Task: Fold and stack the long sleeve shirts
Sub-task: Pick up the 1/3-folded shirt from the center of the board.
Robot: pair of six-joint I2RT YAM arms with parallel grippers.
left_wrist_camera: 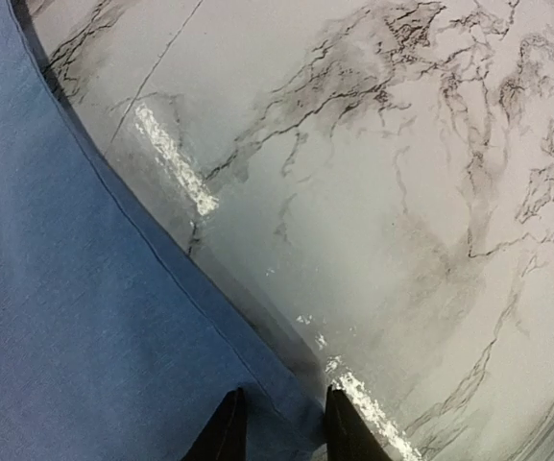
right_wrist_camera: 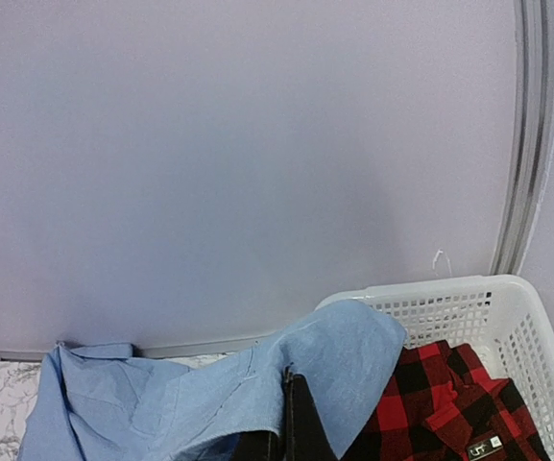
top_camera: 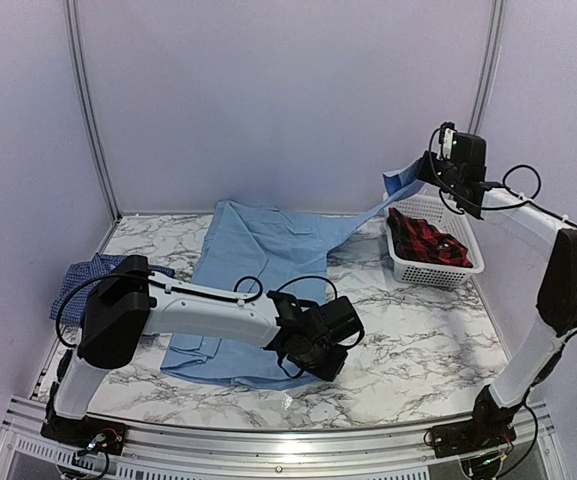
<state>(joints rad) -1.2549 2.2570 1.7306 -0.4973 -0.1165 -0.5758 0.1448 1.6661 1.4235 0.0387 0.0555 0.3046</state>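
The light blue shirt (top_camera: 258, 260) lies spread on the marble table, one sleeve stretched up to the right. My right gripper (top_camera: 420, 176) is shut on that sleeve's end (right_wrist_camera: 353, 355) and holds it in the air above the basket; its closed fingers show in the right wrist view (right_wrist_camera: 291, 423). My left gripper (top_camera: 320, 368) is low at the shirt's near right hem corner. In the left wrist view its fingers stand apart (left_wrist_camera: 284, 423) with the hem corner (left_wrist_camera: 286, 403) lying between them. The dark blue check shirt (top_camera: 83, 280) lies bunched at the far left, behind the left arm.
A white mesh basket (top_camera: 433, 275) stands at the right with a red and black plaid shirt (top_camera: 428, 240) in it; both also show in the right wrist view, the basket (right_wrist_camera: 507, 307) and the plaid shirt (right_wrist_camera: 440, 403). Purple walls close the back and sides.
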